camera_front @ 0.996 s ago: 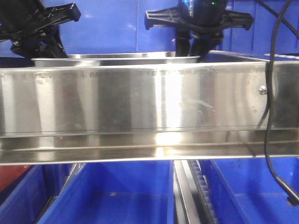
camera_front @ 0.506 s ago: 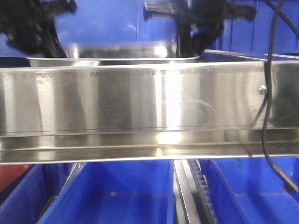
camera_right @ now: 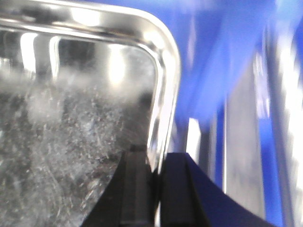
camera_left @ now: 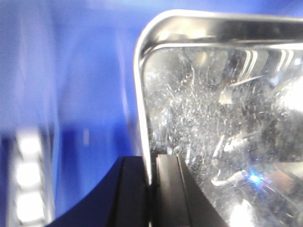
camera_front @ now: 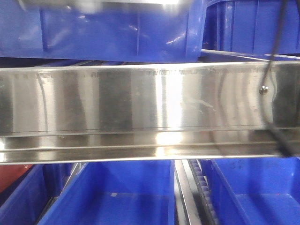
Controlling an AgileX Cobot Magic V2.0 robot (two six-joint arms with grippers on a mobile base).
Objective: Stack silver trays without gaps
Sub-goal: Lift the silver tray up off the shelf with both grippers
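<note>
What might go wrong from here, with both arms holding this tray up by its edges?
Slipping: the left gripper and right gripper each pinch only the thin rim of the tray, so smooth metal might slide out.
Tilting: with holds on opposite sides, uneven arm motion could twist it.
Snagging: a black cable hangs across the steel rail on the right.

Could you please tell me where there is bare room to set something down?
Bare floors show in the middle bin and right bin under the rail. It is crowded at the tray rim, where left fingers and right fingers clamp it.
</note>
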